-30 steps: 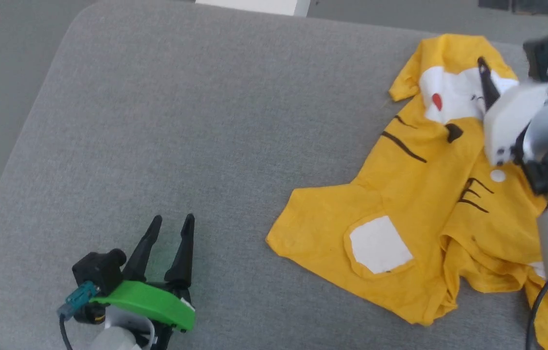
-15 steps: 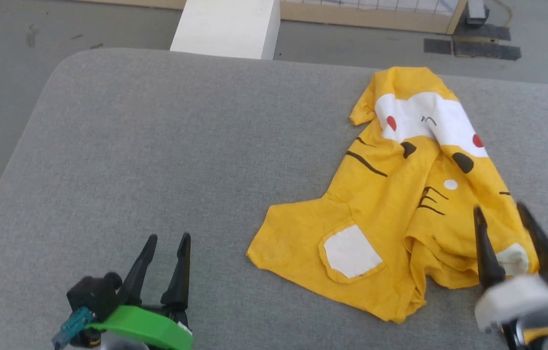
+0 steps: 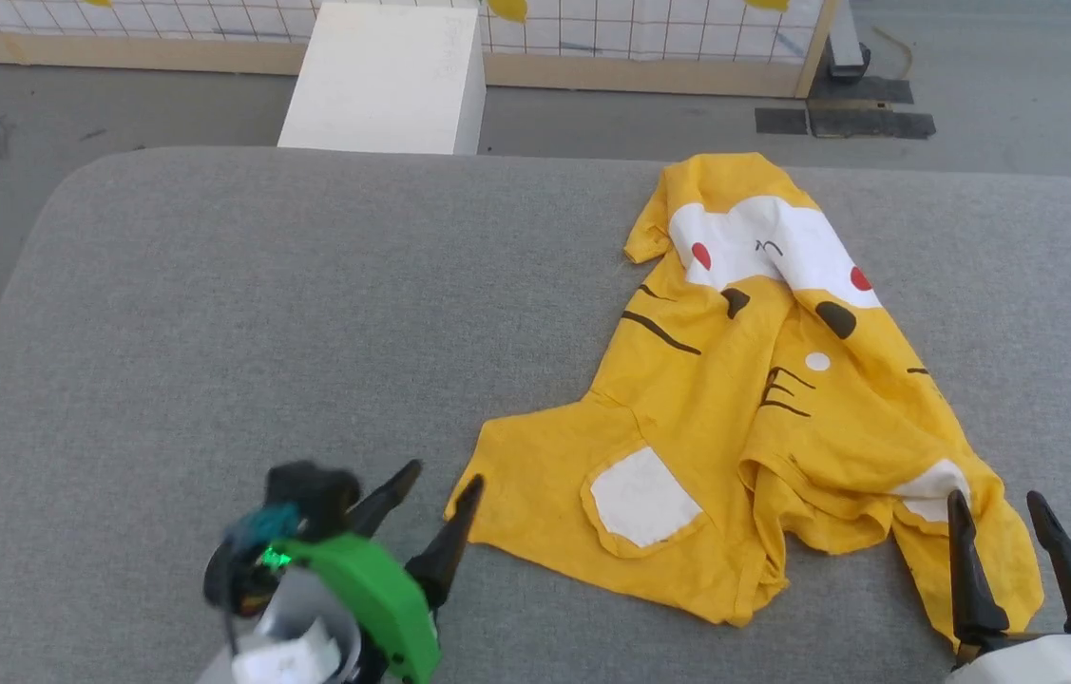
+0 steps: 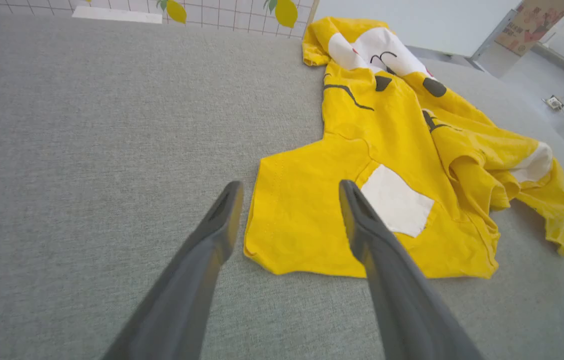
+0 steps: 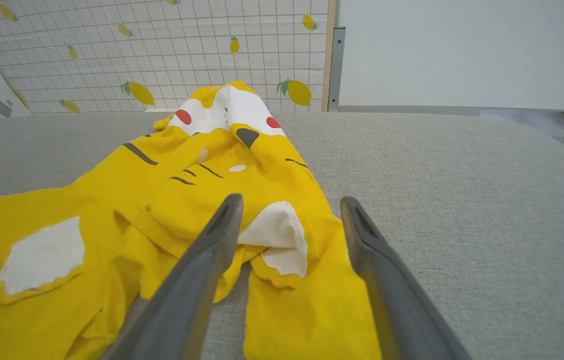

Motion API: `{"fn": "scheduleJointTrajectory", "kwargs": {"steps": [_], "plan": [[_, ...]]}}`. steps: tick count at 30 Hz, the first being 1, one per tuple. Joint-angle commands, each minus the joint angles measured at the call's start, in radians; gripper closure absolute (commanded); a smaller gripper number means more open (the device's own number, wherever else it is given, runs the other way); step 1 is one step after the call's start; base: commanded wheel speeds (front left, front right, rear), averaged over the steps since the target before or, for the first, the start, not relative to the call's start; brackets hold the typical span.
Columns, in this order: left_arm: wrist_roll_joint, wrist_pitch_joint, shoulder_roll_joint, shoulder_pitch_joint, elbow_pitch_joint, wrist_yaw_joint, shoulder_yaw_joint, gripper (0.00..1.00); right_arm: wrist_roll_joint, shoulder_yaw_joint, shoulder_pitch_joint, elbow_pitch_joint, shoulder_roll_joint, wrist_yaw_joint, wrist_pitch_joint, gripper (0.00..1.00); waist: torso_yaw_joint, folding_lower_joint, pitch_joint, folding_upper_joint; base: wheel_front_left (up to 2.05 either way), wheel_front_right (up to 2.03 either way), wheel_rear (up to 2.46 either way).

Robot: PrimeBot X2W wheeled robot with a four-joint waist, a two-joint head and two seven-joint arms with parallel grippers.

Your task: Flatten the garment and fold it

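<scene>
Left tool (image 3: pixel 446 475) has moved up to the near left corner of the crumpled shirt (image 3: pixel 735 408), and right tool (image 3: pixel 993 499) has drawn back to its near right hem. Both are wide and empty, seemingly ready to spread it.

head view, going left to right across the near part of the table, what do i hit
left end effector, open → yellow t-shirt, lying rumpled → right end effector, open at the shirt's right edge

Left pincer (image 3: pixel 447 474) and right pincer (image 3: pixel 993 497), both spread wide.
Left fingers (image 3: pixel 448 540) slant up and to the right; right fingers (image 3: pixel 964 560) point almost straight up the head view.
</scene>
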Motion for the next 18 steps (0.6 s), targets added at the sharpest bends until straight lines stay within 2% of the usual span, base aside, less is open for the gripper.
{"fn": "scheduleJointTrajectory", "kwargs": {"steps": [1, 9, 18], "plan": [[-0.011, 0.052, 0.014, -0.050, 0.012, -0.014, -0.019, 0.00, 0.000, 0.001, -0.021, -0.002, 0.001, -0.002, -0.007, 0.00, 0.001, 0.0000, 0.016, -0.0001, 0.00, 0.00, 0.00], [0.015, 0.269, 0.047, -0.209, 0.155, -0.033, -0.099, 0.00, 0.014, 0.025, -0.046, 0.009, 0.001, -0.002, -0.020, 0.00, -0.029, 0.0000, 0.060, -0.0001, 0.00, 0.00, 0.00], [-0.014, 0.343, 0.041, -0.254, 0.292, -0.044, -0.122, 0.00, 0.034, 0.019, -0.066, 0.031, 0.001, -0.002, -0.044, 0.00, -0.091, 0.0000, 0.101, -0.0001, 0.00, 0.00, 0.00]]}}
